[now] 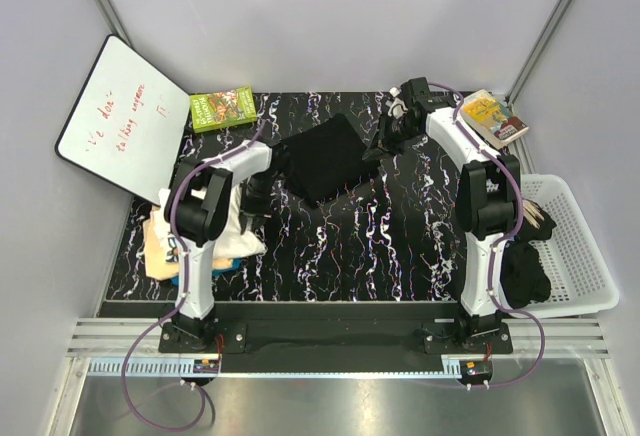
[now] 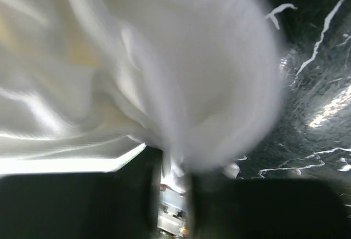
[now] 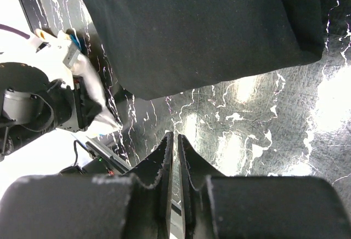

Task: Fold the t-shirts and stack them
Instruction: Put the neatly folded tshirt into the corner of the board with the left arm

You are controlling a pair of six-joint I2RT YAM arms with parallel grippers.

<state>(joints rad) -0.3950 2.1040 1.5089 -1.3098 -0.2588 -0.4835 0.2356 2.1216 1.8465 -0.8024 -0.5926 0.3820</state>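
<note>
The white basket (image 1: 590,256), beside the table's right edge, holds dark cloth (image 1: 522,274) too bunched to identify. A blurred white t-shirt (image 2: 164,74) runs between the left gripper's (image 2: 173,192) fingers, but whether they clamp it cannot be told. On the left leans a whiteboard (image 1: 120,116). A heap of pale t-shirts (image 1: 245,241) lies below it. The folded black t-shirt (image 1: 325,161) lies mid-table. The right gripper (image 3: 174,140) is pinched closed on nothing beside that shirt's right corner.

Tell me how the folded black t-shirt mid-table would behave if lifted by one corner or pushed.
Probably floppy: the black t-shirt has soft rounded fold edges, so it would likely unfold and hang. Likely light, since it lies thin and flat. Pushed over the glossy table, it might slide some yet probably bunches.
</note>
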